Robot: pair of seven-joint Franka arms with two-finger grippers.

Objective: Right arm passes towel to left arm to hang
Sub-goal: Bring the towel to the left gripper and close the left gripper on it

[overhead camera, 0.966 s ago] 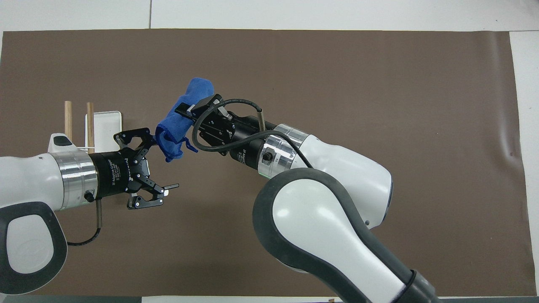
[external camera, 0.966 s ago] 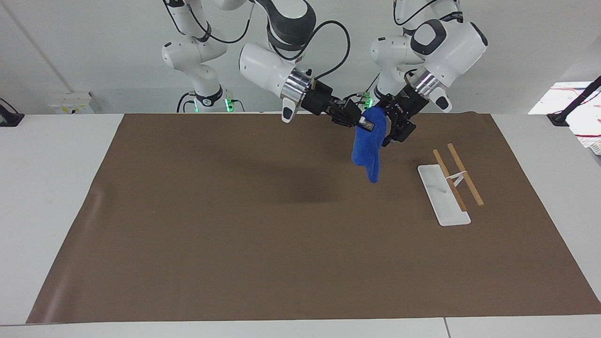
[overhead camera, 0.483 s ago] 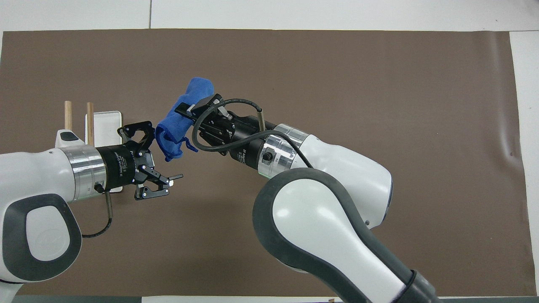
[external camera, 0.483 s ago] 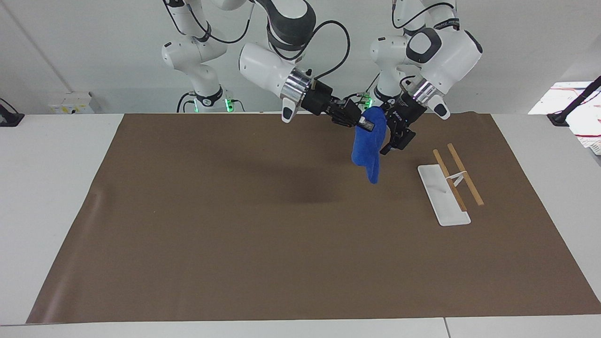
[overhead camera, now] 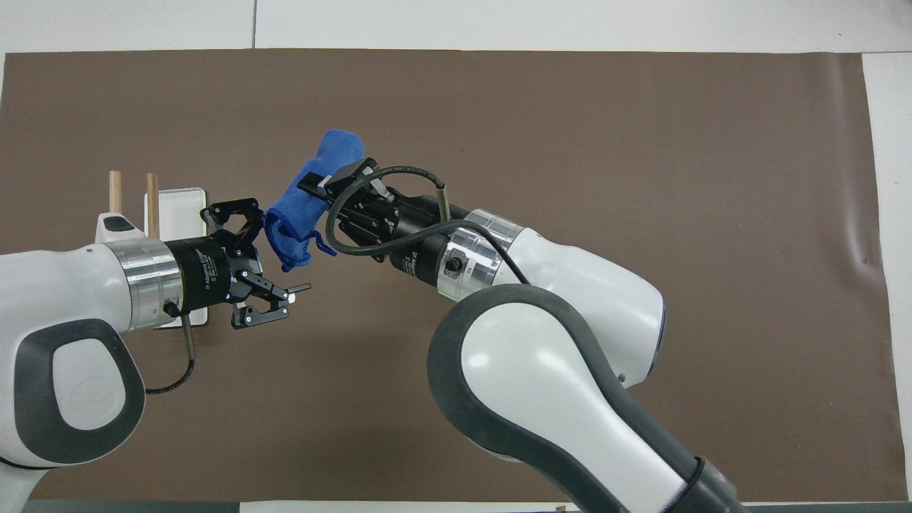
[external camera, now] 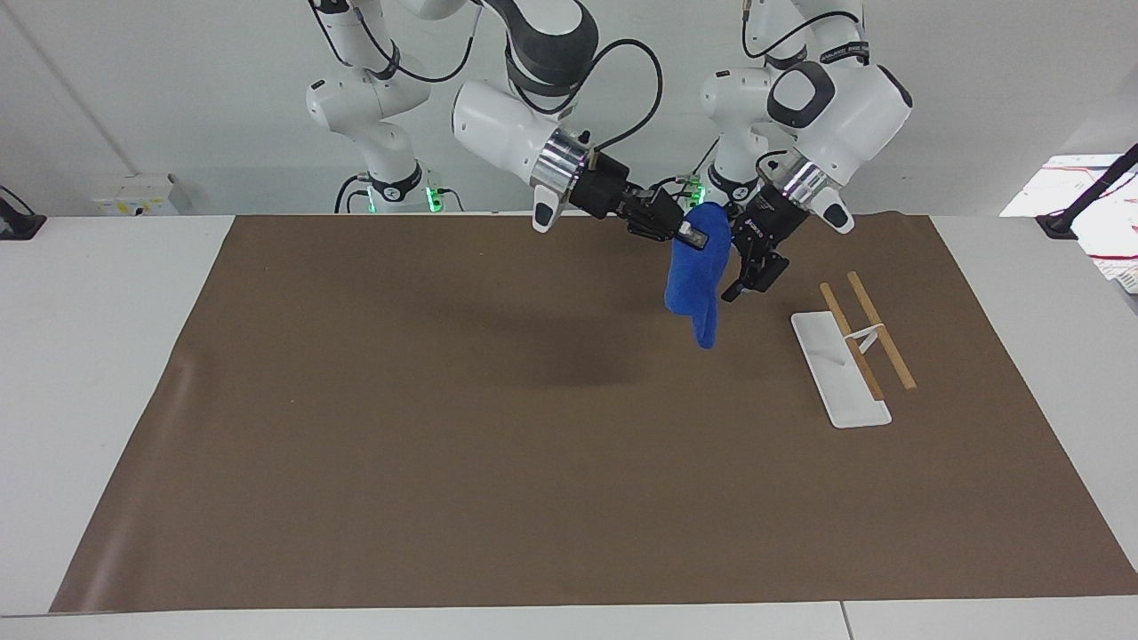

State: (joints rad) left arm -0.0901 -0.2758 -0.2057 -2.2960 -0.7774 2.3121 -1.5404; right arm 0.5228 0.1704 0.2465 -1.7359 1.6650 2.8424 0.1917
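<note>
The towel [external camera: 698,280] hangs in the air over the brown mat [external camera: 444,427] on the surface, pinched at its top by the right claw [external camera: 689,235], whose fingertips are clamped together on the cloth. From that pinch the cloth drops as a bunched column, so its long axis runs straight down.

The left claw [overhead camera: 267,256] sits just beside the towel, on the side toward the left arm's end of the surface, with its fingers spread apart and holding nothing. In the overhead view one finger [overhead camera: 239,211] lies close against the cloth's hanging edge while the other [overhead camera: 274,303] stands clear of it. Whether that nearer finger touches the cloth cannot be told.

The handover likely turns on this offset: the cloth appears to lie off the left claw's centre line, so it probably needs to shift sideways before closing.

The hanging rack [external camera: 867,329] stands on the surface below the left arm [external camera: 836,98].
</note>
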